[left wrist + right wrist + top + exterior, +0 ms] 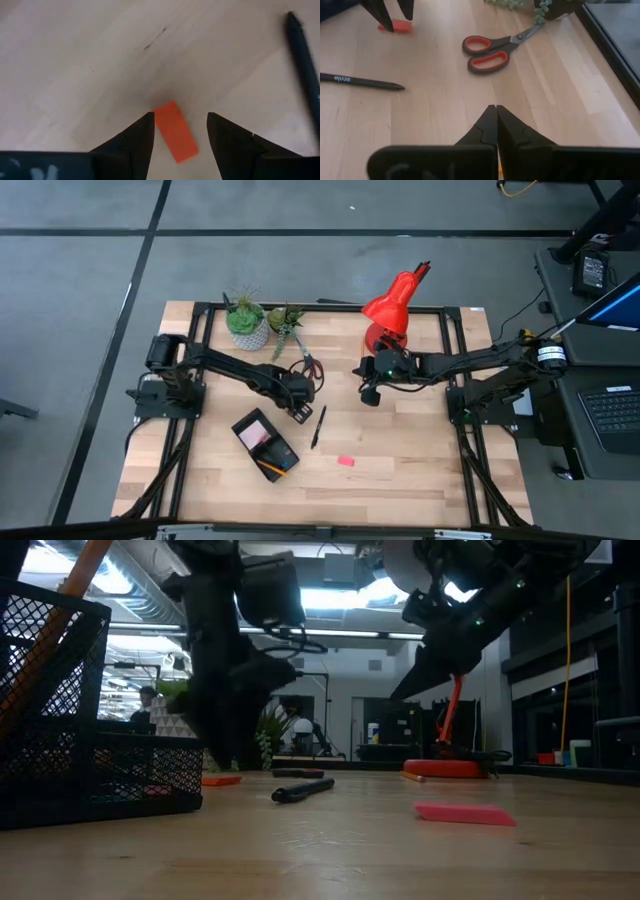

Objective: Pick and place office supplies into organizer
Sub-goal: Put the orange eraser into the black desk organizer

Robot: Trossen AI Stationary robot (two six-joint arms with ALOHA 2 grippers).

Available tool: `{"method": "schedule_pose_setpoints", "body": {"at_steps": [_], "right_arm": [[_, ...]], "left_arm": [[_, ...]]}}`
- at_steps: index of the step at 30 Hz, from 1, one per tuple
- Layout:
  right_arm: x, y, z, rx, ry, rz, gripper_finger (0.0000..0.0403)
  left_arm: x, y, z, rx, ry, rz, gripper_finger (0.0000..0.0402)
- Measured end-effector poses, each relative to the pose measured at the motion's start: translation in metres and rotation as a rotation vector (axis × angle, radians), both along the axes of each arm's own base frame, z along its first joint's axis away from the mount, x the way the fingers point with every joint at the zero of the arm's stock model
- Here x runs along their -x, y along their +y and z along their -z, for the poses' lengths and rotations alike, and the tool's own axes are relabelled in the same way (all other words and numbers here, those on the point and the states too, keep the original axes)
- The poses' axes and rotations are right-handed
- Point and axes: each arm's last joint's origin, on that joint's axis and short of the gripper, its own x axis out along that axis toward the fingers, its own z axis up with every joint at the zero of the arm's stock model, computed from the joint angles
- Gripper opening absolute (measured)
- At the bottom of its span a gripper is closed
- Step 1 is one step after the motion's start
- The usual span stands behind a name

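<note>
Left claw (179,135) open, fingers either side of an orange eraser (175,131) lying on the counter (400,480), black pen (304,65) near, right claw (496,125) closed, empty, near the scissors (492,50)

Even overhead light on my pale wooden table (400,480), shadows soft. From table height, bright ceiling strip lights (330,600) backlight my arms into silhouettes. At my left wrist, the small orange-red rectangular eraser (175,131) appears slightly blurred.

The right claw (496,112) has its two dark fingers pressed together above the pale wooden desk (560,95). Red-handled scissors (495,50) lie beyond it, a black pen (360,81) off to one side. Farther off, the left claw (394,20) straddles a small orange-red eraser (395,26).
</note>
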Motion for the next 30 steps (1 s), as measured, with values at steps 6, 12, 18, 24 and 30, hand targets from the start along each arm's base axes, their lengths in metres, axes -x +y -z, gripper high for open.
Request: {"method": "schedule_pose_setpoints", "body": {"at_steps": [6, 12, 18, 24, 30], "right_arm": [[0.003, 0.001, 0.006, -0.004, 0.028, -0.001, 0.0001], [0.011, 0.001, 0.020, -0.007, 0.047, 0.000, 0.0001], [0.016, 0.002, 0.029, -0.005, 0.052, -0.001, 0.0001], [0.015, 0.002, 0.028, -0.003, 0.038, -0.001, 0.0001], [0.015, 0.002, 0.027, -0.003, 0.036, -0.001, 0.0001]], "left_arm": [[-0.004, -0.004, 0.016, -0.004, 0.042, -0.048, 0.0176], [-0.003, -0.004, 0.017, 0.007, 0.044, -0.094, 0.0175], [-0.004, -0.004, 0.016, 0.009, 0.041, -0.094, 0.0174], [-0.004, -0.003, 0.017, -0.018, 0.039, -0.100, 0.0174], [-0.004, -0.003, 0.017, -0.023, 0.039, -0.102, 0.0173]]}}
